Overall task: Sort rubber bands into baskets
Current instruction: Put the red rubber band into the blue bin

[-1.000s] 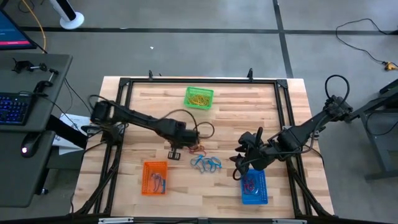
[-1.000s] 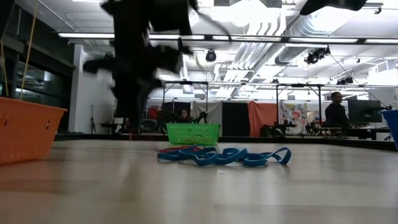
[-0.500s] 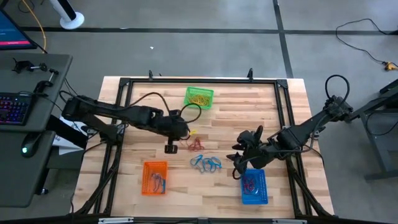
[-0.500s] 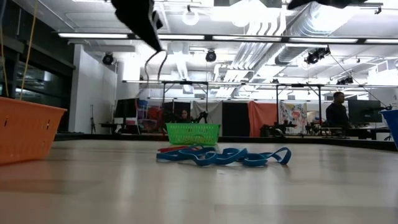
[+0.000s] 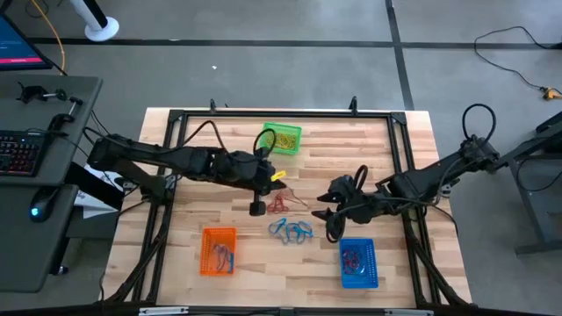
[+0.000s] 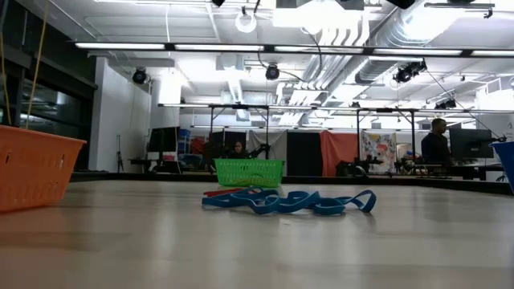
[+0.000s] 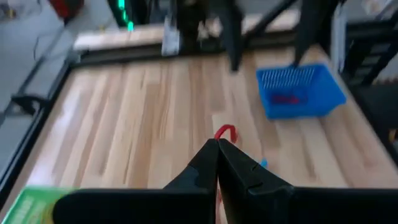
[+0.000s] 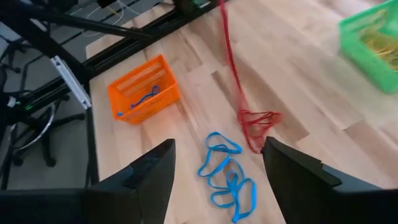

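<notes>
A small heap of red rubber bands (image 5: 279,204) lies mid-table, with blue rubber bands (image 5: 291,231) just nearer. My left gripper (image 5: 274,180) hangs above the red heap, shut on a red band. My right gripper (image 5: 332,207) hovers open to the right of the blue bands (image 8: 227,174), nothing between its fingers. The green basket (image 5: 281,139) at the far side holds yellow bands. The orange basket (image 5: 219,250) stands near left, the blue basket (image 5: 358,262) near right. The low view shows the bands (image 6: 289,201) on the table and neither gripper. My left gripper pinches one red band by its upper end (image 7: 225,132) between the tips of its two shut fingers. The fingers slant downward toward the table's right. The band runs as a taut strand (image 8: 231,68) down to the red heap (image 8: 258,121), which stays on the table.
A black frame (image 5: 281,114) runs around the wooden tabletop. The orange basket (image 8: 143,90) holds a blue band, and the blue basket (image 7: 298,93) holds red ones. Bare wood lies between the baskets. A desk with a keyboard (image 5: 18,149) stands off the left edge.
My left gripper has risen from the red heap, staying shut, and has tipped from pointing steeply down to a shallow slant. One red band has been drawn up taut while the heap stayed on the table. My right gripper has drifted from over the blue basket toward the far edge.
</notes>
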